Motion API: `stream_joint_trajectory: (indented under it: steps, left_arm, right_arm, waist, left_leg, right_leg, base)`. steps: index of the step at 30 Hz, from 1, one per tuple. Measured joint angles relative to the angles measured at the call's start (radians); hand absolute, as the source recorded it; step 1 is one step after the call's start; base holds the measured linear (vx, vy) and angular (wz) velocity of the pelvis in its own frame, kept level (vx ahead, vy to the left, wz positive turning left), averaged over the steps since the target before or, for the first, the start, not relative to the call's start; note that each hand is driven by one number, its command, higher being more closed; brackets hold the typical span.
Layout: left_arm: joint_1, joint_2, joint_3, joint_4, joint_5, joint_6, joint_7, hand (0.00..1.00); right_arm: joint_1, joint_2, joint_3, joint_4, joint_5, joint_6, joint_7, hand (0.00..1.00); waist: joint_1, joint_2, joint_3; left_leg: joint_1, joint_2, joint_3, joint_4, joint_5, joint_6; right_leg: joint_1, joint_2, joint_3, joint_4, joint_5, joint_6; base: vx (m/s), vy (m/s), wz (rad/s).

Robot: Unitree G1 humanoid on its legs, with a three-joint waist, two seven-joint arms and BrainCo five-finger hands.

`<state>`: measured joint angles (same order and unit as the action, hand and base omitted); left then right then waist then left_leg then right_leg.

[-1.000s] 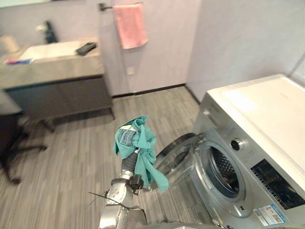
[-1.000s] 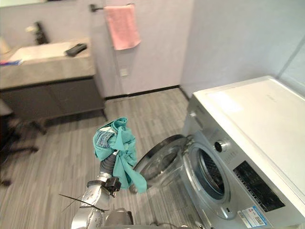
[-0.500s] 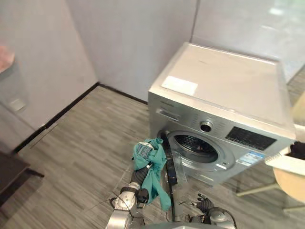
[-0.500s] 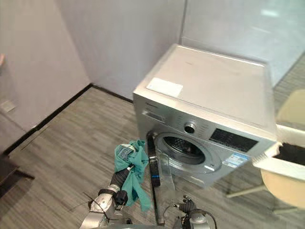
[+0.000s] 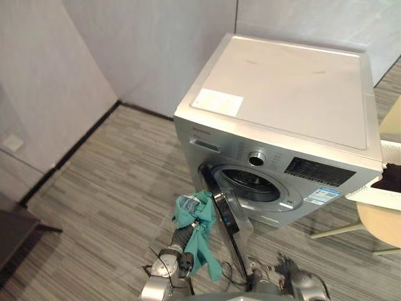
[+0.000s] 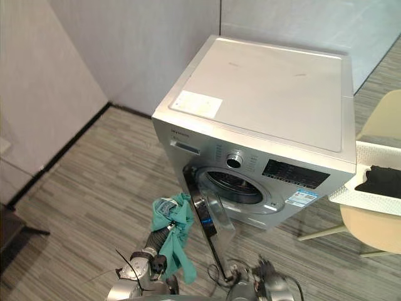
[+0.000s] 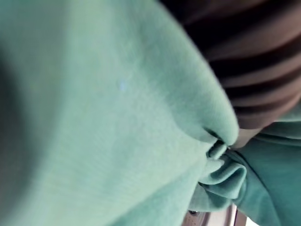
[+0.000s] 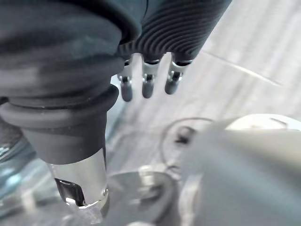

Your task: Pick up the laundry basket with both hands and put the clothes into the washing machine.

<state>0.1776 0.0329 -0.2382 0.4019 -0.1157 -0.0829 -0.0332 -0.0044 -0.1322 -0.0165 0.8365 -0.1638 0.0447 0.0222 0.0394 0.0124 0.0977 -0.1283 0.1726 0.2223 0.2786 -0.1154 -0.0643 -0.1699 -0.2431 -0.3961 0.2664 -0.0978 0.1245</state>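
**Q:** Where was the clothing?

**A:** A teal garment [image 5: 199, 216] hung bunched over the robot's left hand [image 5: 182, 238], low in the centre of the frame. It was just left of the washing machine's door [image 5: 227, 216], which stood swung wide open. The fingers were nearly closed on the cloth.

**Q:** And the machine itself?

**A:** The silver washing machine [image 5: 282, 94] filled the upper right, its dark drum opening [image 5: 254, 183] facing the robot.

**Q:** The other hand?

**A:** The right hand [image 8: 146, 82] was low near the bottom edge, its fingers loose and apart, holding nothing.

**Q:** Any basket?

**A:** A white laundry basket [image 6: 360, 194] sat on a cream chair [image 6: 369, 229] at the right edge, with dark clothing [image 6: 383, 180] inside.
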Motion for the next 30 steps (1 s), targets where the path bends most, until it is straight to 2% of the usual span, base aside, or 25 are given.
stream_joint_trajectory:
  steps: [2,4,6,7,9,12,13,15,16,17,19,22,23,26,28,30]
  left_arm:
    - [0.024,-0.014,-0.012,-0.001,0.000,-0.001,0.007,1.00]
    - [0.051,-0.013,-0.052,-0.032,0.000,-0.001,0.011,1.00]
    - [0.071,-0.011,-0.078,-0.078,0.000,-0.001,0.008,1.00]
    - [0.070,-0.010,-0.089,-0.100,0.000,-0.001,-0.011,1.00]
    - [0.086,-0.005,-0.103,-0.140,0.000,-0.001,-0.022,1.00]
    - [0.102,0.000,-0.122,-0.198,0.000,-0.001,-0.032,1.00]
    - [0.112,-0.003,-0.127,-0.231,-0.001,-0.001,-0.033,1.00]
    - [0.125,-0.003,-0.141,-0.262,0.000,-0.001,-0.034,1.00]
    - [0.127,-0.003,-0.148,-0.266,0.000,-0.001,-0.035,1.00]
    - [0.129,-0.007,-0.163,-0.278,0.000,-0.001,-0.033,1.00]
    - [0.128,-0.016,-0.173,-0.293,0.001,-0.002,-0.029,1.00]
    - [0.131,-0.019,-0.196,-0.341,0.022,-0.008,-0.010,1.00]
    - [0.132,-0.019,-0.197,-0.346,0.026,-0.010,-0.006,1.00]
    - [0.131,-0.011,-0.194,-0.437,0.134,-0.031,0.047,1.00]
    - [0.126,0.003,-0.190,-0.511,0.248,-0.065,0.103,1.00]
    - [0.122,0.010,-0.193,-0.560,0.288,-0.083,0.122,1.00]
  right_arm:
    - [-0.044,-0.002,0.053,-0.065,0.045,-0.039,0.002,0.00]
    - [-0.133,0.029,0.074,-0.043,0.131,-0.066,-0.001,0.00]
    - [-0.203,0.015,0.074,0.007,0.160,-0.083,-0.008,0.00]
    - [-0.217,-0.003,0.074,0.039,0.175,-0.085,-0.016,0.00]
    - [-0.220,-0.006,0.074,0.101,0.213,-0.085,-0.029,0.00]
    - [-0.220,0.014,0.077,0.177,0.264,-0.085,-0.031,0.00]
    - [-0.220,0.029,0.082,0.198,0.304,-0.096,-0.058,0.00]
    - [-0.222,0.055,0.110,0.225,0.404,-0.113,-0.061,0.00]
    - [-0.225,0.067,0.131,0.239,0.435,-0.113,-0.059,0.00]
    - [-0.222,0.106,0.198,0.279,0.542,-0.114,-0.052,0.00]
    - [-0.214,0.159,0.276,0.316,0.652,-0.113,-0.034,0.00]
    - [-0.206,0.197,0.408,0.333,0.787,-0.117,0.003,0.00]
    - [-0.206,0.197,0.416,0.334,0.790,-0.118,0.003,0.00]
    - [-0.205,0.191,0.471,0.346,0.789,-0.136,0.002,0.00]
    - [-0.199,0.180,0.508,0.356,0.746,-0.138,0.003,0.00]
    - [-0.190,0.168,0.507,0.357,0.722,-0.138,0.005,0.00]
  waist:
    - [0.001,0.020,0.002]
    - [0.006,0.023,-0.007]
    - [0.012,0.023,-0.008]
    - [0.029,0.020,-0.008]
    - [0.037,0.020,-0.009]
    - [0.081,0.023,-0.009]
    - [0.089,0.023,-0.010]
    - [0.096,0.029,-0.014]
    - [0.108,0.031,-0.015]
    - [0.125,0.039,-0.020]
    - [0.141,0.046,-0.025]
    - [0.146,0.046,-0.027]
    - [0.146,0.045,-0.027]
    - [0.142,0.035,-0.032]
    - [0.141,0.035,-0.037]
    - [0.139,0.037,-0.040]
  left_leg:
    - [0.025,0.014,-0.039,0.007,-0.017,-0.024]
    - [0.070,0.008,-0.067,-0.060,-0.017,-0.026]
    - [0.047,-0.014,-0.122,-0.081,-0.017,-0.027]
    - [0.030,-0.035,-0.165,-0.085,-0.007,-0.033]
    - [0.021,-0.068,-0.235,-0.087,0.010,-0.025]
    - [0.006,-0.107,-0.309,-0.109,0.045,-0.020]
    - [0.000,-0.125,-0.336,-0.137,0.071,-0.017]
    - [0.012,-0.142,-0.367,-0.195,0.106,-0.016]
    - [0.019,-0.144,-0.367,-0.211,0.115,-0.014]
    - [0.023,-0.148,-0.377,-0.241,0.127,-0.013]
    - [0.023,-0.149,-0.386,-0.264,0.141,-0.009]
    - [0.033,-0.156,-0.397,-0.291,0.177,-0.002]
    - [0.034,-0.156,-0.398,-0.294,0.179,-0.003]
    - [0.035,-0.156,-0.410,-0.311,0.195,-0.004]
    - [0.037,-0.155,-0.410,-0.314,0.196,-0.005]
    - [0.037,-0.154,-0.408,-0.315,0.196,-0.005]
  right_leg:
    - [0.039,0.019,-0.017,0.005,0.007,0.003]
    - [0.114,0.030,-0.070,-0.075,0.036,0.019]
    - [0.135,0.017,-0.123,-0.104,0.044,0.027]
    - [0.153,0.003,-0.167,-0.118,0.053,0.037]
    - [0.194,-0.019,-0.241,-0.126,0.057,0.045]
    - [0.226,-0.039,-0.312,-0.126,0.055,0.047]
    - [0.229,-0.048,-0.340,-0.126,0.050,0.052]
    - [0.239,-0.064,-0.373,-0.123,0.038,0.049]
    - [0.239,-0.067,-0.373,-0.120,0.038,0.050]
    - [0.240,-0.074,-0.380,-0.109,0.032,0.049]
    - [0.241,-0.076,-0.392,-0.104,0.027,0.047]
    - [0.239,-0.083,-0.407,-0.087,0.017,0.049]
    - [0.239,-0.084,-0.408,-0.085,0.017,0.050]
    - [0.238,-0.086,-0.422,-0.075,0.012,0.054]
    - [0.238,-0.085,-0.420,-0.074,0.009,0.052]
    - [0.234,-0.084,-0.410,-0.074,0.009,0.052]
  base:
    - [-0.01,0.012,0.28]
    - [-0.02,0.065,0.56]
    - [-0.09,0.106,0.85]
    - [-0.08,0.098,1.03]
    - [-0.04,0.090,1.21]
    - [-0.04,0.062,0.93]
    - [-0.06,0.043,0.84]
    - [-0.06,0.026,0.60]
    - [-0.09,0.033,0.29]
    - [-0.09,0.022,0.17]
    - [-0.08,0.001,0.23]
    - [0.00,-0.001,0.21]
    - [0.04,-0.003,0.20]
    - [0.00,-0.008,0.10]
    - [0.00,0.000,0.00]
    - [-0.01,-0.006,-0.03]
